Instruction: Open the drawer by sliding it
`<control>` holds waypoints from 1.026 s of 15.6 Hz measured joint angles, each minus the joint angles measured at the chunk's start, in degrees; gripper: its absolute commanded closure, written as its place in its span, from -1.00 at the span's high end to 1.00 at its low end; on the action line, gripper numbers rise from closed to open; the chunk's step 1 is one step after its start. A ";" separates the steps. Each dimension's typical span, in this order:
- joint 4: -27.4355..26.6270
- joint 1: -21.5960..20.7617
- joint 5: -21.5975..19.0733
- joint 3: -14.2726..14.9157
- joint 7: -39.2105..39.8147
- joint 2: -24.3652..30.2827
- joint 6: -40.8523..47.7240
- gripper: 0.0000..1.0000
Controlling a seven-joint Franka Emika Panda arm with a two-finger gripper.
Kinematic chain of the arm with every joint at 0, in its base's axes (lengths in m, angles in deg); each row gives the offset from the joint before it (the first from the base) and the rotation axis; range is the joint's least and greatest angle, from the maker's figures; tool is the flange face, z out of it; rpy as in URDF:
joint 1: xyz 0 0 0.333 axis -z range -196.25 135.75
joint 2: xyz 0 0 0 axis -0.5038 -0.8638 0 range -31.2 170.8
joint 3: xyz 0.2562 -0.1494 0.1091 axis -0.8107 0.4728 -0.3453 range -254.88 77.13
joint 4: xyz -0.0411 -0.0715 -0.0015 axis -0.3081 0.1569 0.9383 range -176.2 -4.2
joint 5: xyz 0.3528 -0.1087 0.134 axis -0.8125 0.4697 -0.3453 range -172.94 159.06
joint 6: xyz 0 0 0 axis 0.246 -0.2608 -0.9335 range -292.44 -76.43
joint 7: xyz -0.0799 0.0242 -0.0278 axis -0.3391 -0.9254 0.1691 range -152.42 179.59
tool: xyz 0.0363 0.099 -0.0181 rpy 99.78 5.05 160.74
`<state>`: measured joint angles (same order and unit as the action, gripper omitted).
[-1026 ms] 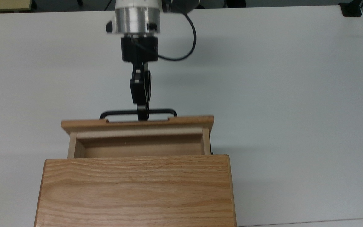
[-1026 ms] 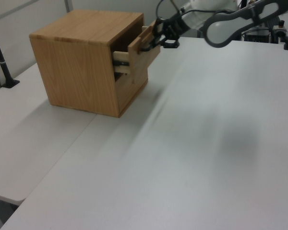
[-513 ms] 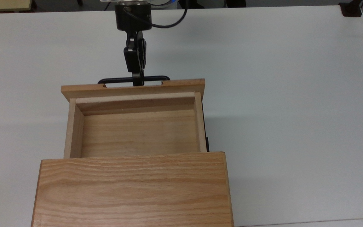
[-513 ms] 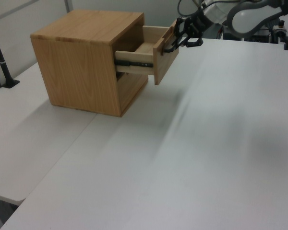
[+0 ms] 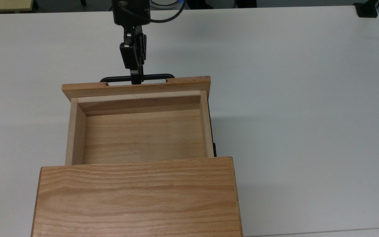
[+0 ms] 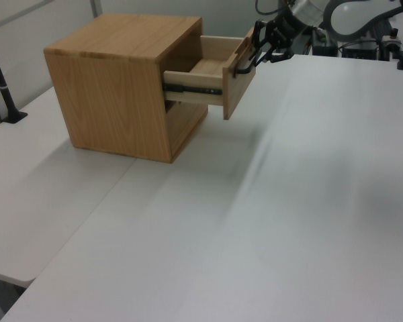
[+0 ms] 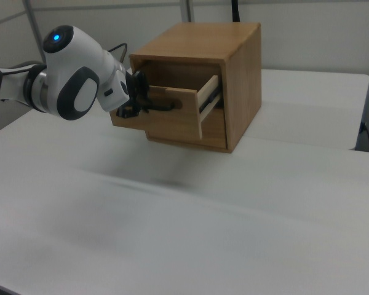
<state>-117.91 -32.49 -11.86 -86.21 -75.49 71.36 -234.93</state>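
Observation:
The light oak drawer (image 5: 143,135) stands pulled far out of its oak casing (image 5: 137,197), showing a bare paler interior. Its thin black bar handle (image 5: 117,79) runs along the front panel (image 5: 136,88). My gripper (image 5: 136,77) reaches in from the top view's top and is opening at the middle of the handle. In the left view the drawer (image 6: 236,84) juts to the right from the casing (image 6: 114,100), with the gripper (image 6: 257,48) at its front. In the right view the drawer (image 7: 172,117) sticks out leftward, and the gripper (image 7: 149,102) is at the handle (image 7: 164,106).
The casing sits on a white table (image 5: 308,98) with wide open surface around it. A black side rail (image 6: 191,84) shows along the drawer. The white arm (image 7: 74,74) extends from the right view's left. A black post (image 6: 0,80) stands at the left view's left.
The drawer has slid much further out of the casing, from a narrow gap to nearly full extension. My gripper moved with the handle toward the top view's top.

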 measured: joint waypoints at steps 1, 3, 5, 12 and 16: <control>0.69 0.05 -0.01 0.66 -0.04 0.40 1.71 1.00; 3.66 0.49 -0.01 1.43 -0.04 1.35 9.73 1.00; 8.13 0.62 -0.01 1.79 -0.04 1.98 19.37 1.00; 18.78 0.38 2.97 1.93 8.93 2.29 39.39 1.00; 23.50 0.13 3.19 1.71 26.47 2.32 51.65 1.00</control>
<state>-94.41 -32.36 -8.67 -84.50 -49.02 73.68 -183.27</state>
